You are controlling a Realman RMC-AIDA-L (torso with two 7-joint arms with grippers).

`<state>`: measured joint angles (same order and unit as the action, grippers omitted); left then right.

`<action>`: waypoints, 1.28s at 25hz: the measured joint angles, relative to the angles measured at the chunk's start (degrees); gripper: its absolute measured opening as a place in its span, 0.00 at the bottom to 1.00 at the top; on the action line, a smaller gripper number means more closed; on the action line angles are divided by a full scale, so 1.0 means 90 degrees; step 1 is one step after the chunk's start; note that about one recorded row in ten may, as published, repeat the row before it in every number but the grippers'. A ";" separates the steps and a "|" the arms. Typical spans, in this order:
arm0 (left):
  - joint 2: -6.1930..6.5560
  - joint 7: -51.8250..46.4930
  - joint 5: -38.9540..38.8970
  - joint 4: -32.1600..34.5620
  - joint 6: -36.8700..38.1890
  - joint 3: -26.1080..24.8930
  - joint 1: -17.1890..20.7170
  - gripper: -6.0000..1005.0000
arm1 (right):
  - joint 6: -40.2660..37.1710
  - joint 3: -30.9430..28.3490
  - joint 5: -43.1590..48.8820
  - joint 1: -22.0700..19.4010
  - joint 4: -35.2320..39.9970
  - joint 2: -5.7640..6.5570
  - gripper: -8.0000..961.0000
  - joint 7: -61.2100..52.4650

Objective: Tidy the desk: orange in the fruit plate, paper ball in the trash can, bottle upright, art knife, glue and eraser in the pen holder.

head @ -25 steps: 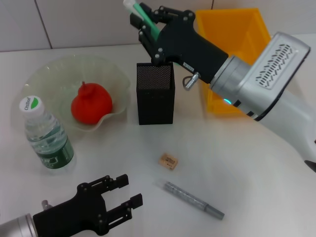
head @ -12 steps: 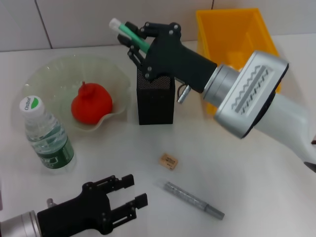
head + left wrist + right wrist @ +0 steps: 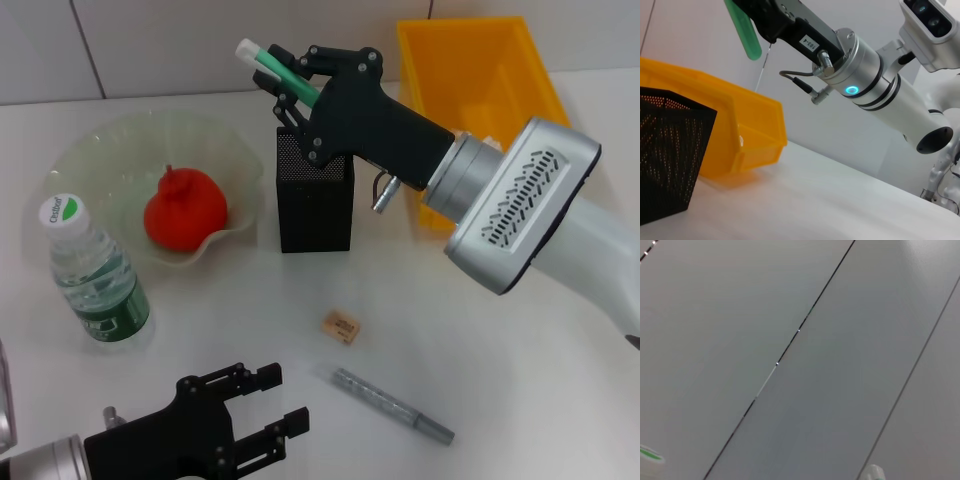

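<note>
The orange [image 3: 184,209] lay in the fruit plate [image 3: 98,148]; the bottle [image 3: 92,273] stood upright; the right gripper [image 3: 290,72], clamped on the glue stick [image 3: 272,62], hung above the pen holder [image 3: 315,192]; the eraser [image 3: 341,326] and art knife [image 3: 392,404] remained before the holder; the left gripper [image 3: 272,420] waited, fingers apart.

The right arm [image 3: 520,215], filling the upper right of the head view, is showing a silver cylindrical casing with rows of slotted vents, narrowing through a metal collar into a matte black body dotted with small screws. A glowing cyan ring, a white label and a thin dark cable are showing in the left wrist view. The left gripper [image 3: 262,420], at the lower left, is showing black linkage fingers on a silver wrist.
</note>
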<state>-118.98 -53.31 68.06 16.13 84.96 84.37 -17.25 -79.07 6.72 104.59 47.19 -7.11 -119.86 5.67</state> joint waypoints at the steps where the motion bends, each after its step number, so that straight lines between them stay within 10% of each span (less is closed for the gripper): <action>1: -0.0005 0.0000 0.0000 -0.0002 0.0001 0.0004 -0.0005 0.60 | 0.0040 -0.0072 -0.0024 0.0020 0.0000 0.0007 0.18 -0.0102; 14: -0.0012 -0.0060 -0.0018 0.0020 0.0039 0.0049 -0.0030 0.60 | 0.0399 -0.0517 -0.0016 0.0416 0.0337 0.0040 0.18 -0.2882; 32: 0.0008 -0.0099 -0.0043 0.0017 0.0052 0.0011 -0.0172 0.60 | 0.1215 -0.0436 0.0184 0.0596 0.0124 0.0001 0.18 -0.2210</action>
<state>-118.91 -54.20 67.67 16.29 85.43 84.47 -18.80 -68.13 2.80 106.24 52.55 -6.00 -119.85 -14.22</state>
